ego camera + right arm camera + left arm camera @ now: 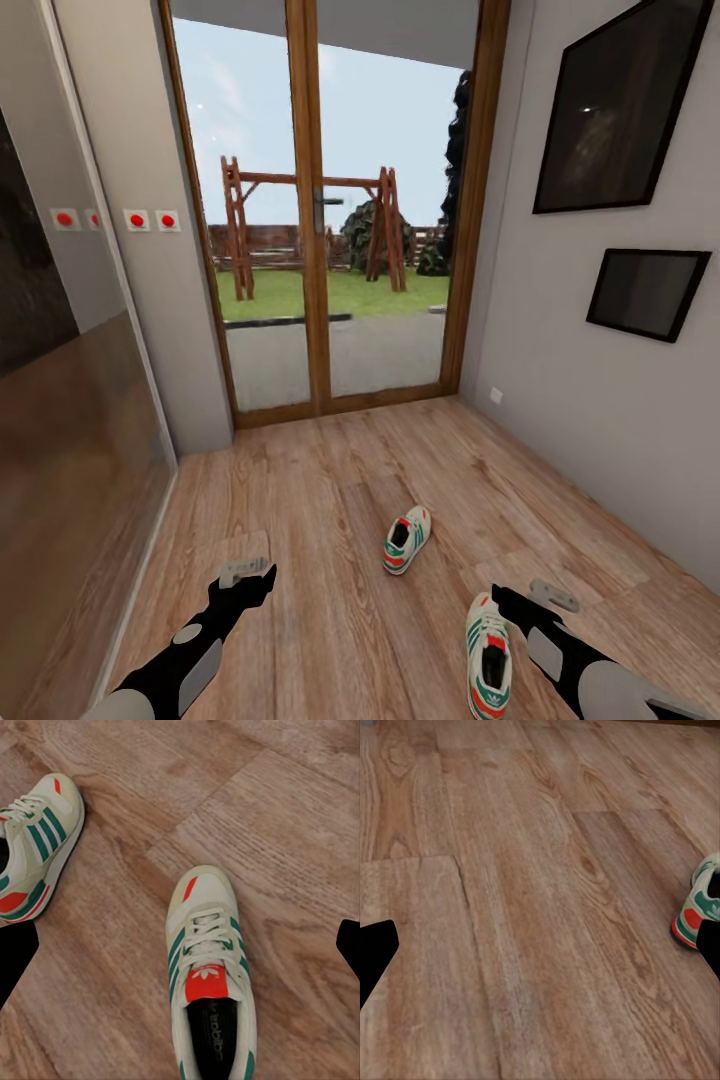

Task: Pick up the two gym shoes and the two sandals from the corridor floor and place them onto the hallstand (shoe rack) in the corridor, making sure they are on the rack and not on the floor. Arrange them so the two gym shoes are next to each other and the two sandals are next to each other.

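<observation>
Two gym shoes, white with green stripes and red-orange tabs, lie on the corridor floor (330, 500). One gym shoe (407, 540) rests mid-floor and shows again as the shoe (699, 907) at the edge of the left wrist view. The nearer gym shoe (488, 655) lies beside my right arm. My right gripper (535, 598) hovers open above this shoe (210, 975), with the other shoe (34, 847) off to one side. My left gripper (245, 575) is open over bare planks (510, 907). The sandals and the hallstand are out of view.
A wood-framed glass double door (318, 210) closes the corridor's far end. A grey wall with two dark framed pictures (610, 110) runs along the right. A wall with a dark glossy panel (60, 420) runs along the left. Open floor lies between the shoes and the door.
</observation>
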{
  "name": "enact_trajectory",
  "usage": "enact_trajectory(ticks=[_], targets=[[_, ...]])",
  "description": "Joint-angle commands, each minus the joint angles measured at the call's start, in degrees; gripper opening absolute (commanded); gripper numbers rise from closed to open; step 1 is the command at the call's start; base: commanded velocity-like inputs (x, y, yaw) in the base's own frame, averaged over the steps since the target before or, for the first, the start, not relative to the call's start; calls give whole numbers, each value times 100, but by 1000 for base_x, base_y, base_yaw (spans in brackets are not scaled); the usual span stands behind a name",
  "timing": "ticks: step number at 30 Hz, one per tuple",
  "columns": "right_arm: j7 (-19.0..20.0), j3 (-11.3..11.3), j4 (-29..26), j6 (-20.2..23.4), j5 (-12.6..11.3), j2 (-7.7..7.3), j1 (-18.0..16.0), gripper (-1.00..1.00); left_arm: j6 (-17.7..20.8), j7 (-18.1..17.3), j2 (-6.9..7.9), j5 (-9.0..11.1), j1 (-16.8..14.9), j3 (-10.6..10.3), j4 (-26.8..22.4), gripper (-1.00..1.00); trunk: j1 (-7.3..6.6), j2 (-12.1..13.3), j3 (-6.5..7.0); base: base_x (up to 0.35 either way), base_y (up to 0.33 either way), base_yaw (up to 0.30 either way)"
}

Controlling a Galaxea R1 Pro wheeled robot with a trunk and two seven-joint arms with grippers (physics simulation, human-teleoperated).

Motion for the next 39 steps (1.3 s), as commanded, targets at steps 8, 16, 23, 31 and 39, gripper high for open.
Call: enact_trajectory(ticks=[8, 16, 23, 31, 39], targets=[[7, 22, 32, -21, -56, 6, -13, 100, -30, -17, -4, 69, 4, -36, 12, 100, -1, -2, -6, 0, 0, -5], [7, 22, 28, -16, -56, 6, -14, 100, -30, -17, -23, 69, 15, -36, 13, 100, -1, -2, -6, 0, 0, 0], [7, 22, 25, -15, -56, 6, -14, 100, -30, -17, -60, 69, 21, -36, 15, 100, -1, -2, -6, 0, 0, 0], [7, 22, 24, -15, -56, 6, -16, 100, -30, -17, -66, 69, 22, -36, 15, 100, -1, -2, -6, 0, 0, 0], [7, 22, 24, -15, -56, 6, -14, 100, -30, -17, -66, 69, 22, -36, 15, 100, -1, -2, -6, 92, 0, 0]])
